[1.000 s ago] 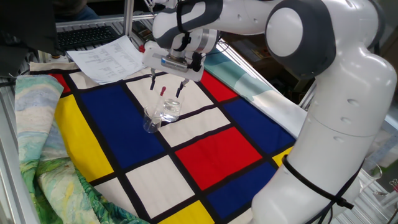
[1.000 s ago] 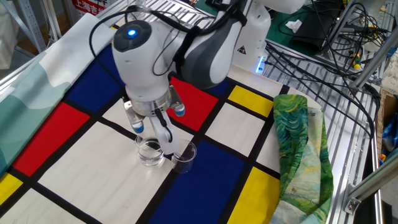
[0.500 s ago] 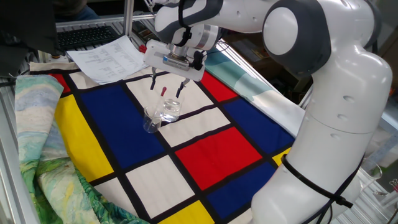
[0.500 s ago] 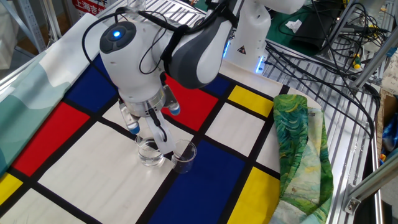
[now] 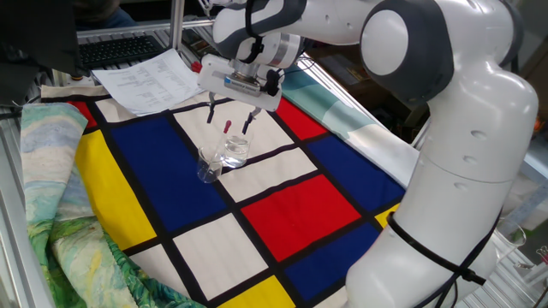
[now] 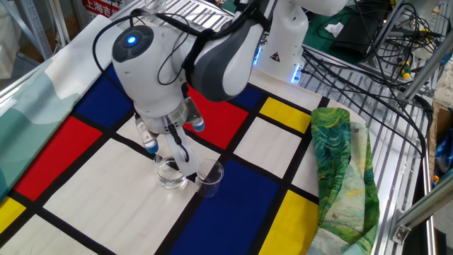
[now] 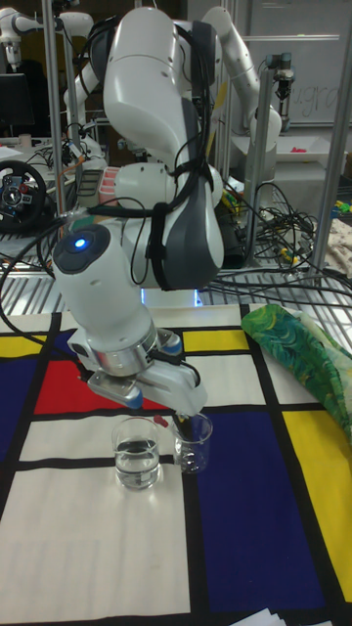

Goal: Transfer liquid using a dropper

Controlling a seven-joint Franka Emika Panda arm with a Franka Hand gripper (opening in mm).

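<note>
Two clear glass beakers stand side by side on the chequered cloth: a wider beaker (image 5: 233,152) (image 7: 136,462) holding the liquid (image 7: 136,452), and a smaller beaker (image 5: 208,168) (image 7: 194,442) (image 6: 209,178). The dropper's red bulb (image 5: 227,127) (image 7: 156,421) sticks up above the beakers; its clear tube rests in the smaller beaker. My gripper (image 5: 229,120) (image 7: 161,411) hangs just over the beakers, open. One finger is on each side of the bulb, with a gap on both sides. In the other fixed view the arm hides the dropper.
The cloth (image 5: 291,205) has red, blue, yellow and white squares. Papers (image 5: 150,77) and a keyboard (image 5: 120,50) lie beyond it. Crumpled green fabric (image 5: 51,205) (image 6: 340,163) is at the cloth's edge. Cables (image 6: 368,49) run over the metal rack behind the arm.
Between 1.0 s and 0.5 s ago the wrist shifted and turned a little above the beakers. Since then nothing has visibly moved, and the fingers keep the same spread.
</note>
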